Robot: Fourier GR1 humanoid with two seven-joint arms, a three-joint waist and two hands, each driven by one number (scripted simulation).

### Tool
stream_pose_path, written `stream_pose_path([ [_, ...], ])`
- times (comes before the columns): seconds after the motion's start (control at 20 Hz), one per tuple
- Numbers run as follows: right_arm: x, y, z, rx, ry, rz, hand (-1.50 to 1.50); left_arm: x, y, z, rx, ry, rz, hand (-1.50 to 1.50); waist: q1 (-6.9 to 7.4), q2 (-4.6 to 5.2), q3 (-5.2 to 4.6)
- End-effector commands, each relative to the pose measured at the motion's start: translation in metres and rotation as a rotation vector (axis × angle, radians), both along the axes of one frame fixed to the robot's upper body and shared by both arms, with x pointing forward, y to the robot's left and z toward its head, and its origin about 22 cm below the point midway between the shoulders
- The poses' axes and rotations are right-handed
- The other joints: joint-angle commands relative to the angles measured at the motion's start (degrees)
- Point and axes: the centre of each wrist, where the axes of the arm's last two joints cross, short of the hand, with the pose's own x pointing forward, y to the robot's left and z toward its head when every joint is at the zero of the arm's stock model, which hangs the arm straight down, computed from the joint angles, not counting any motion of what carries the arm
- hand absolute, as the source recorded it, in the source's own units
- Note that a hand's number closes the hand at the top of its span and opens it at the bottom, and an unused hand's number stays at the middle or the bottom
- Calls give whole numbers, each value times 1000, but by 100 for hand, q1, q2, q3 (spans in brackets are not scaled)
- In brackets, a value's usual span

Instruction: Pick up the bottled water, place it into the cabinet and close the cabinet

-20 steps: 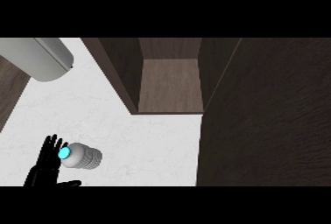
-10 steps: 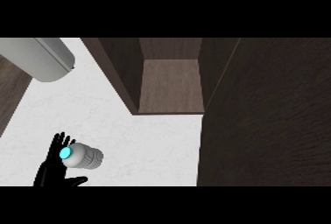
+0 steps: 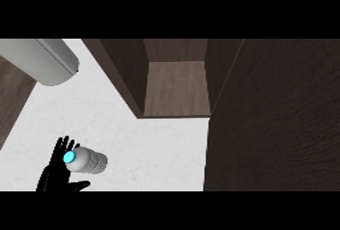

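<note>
Bottled water (image 3: 90, 161) at about 8 o'clock in the head view, on the white table (image 3: 153, 143). We see it nearly end-on: a cyan cap facing our way and up, the pale ribbed body behind it. It looks tipped toward the 9 o'clock side, but we cannot tell whether it stands or lies, nor whether it rests on the table or is lifted.

Left robot hand (image 3: 60, 173) sits just at the bottle's 9 o'clock side, touching it or nearly so. Fingers are straight and spread, pointing toward 12; thumb juts out toward 3 o'clock below the bottle. Nothing is curled round the bottle, so we read the hand as open. We judge this as the set-up for a side grasp: palm against the body, thumb ready to come round underneath.

Right robot hand does not appear in view.

Cabinet (image 3: 176, 85) lies from 12 to 1 o'clock, open, its brown inner floor bare and facing the table. Well apart from the bottle.

A broad dark panel (image 3: 272, 117) fills the 3 o'clock side; likely the open cabinet door, swung out of the way so the bottle can go in.

A grey rounded object (image 3: 46, 60) lies at 10 o'clock; we cannot identify it.
</note>
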Motion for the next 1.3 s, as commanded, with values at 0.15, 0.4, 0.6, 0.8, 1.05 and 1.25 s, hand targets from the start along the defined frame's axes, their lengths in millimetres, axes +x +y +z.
stream_pose_path([
  [0.15, 12, 7, -6, 2, 18, 5, -150, 18, -21, -6, -122, 1, -64, -150, -49, 84, -168],
  [0.4, 9, 10, -3, 6, 15, 21, -150, 29, -33, -3, -166, -17, -115, -150, -64, 77, -168],
  [0.6, 10, 9, -13, 16, 36, 12, -150, 38, -60, -5, -164, -43, -156, -150, -51, 66, -160],
  [0.8, 13, 3, -12, 11, 22, 7, -150, 43, -65, -2, -165, -55, -206, 150, -36, 61, -157],
  [1.05, 8, 8, 3, 3, 14, -2, -150, 32, -62, -8, -207, -93, -183, 150, -33, 61, -162],
  [1.25, 24, -1, 6, 5, 22, 15, -150, 31, -54, -8, -150, -93, -166, 150, 2, 67, -158],
])
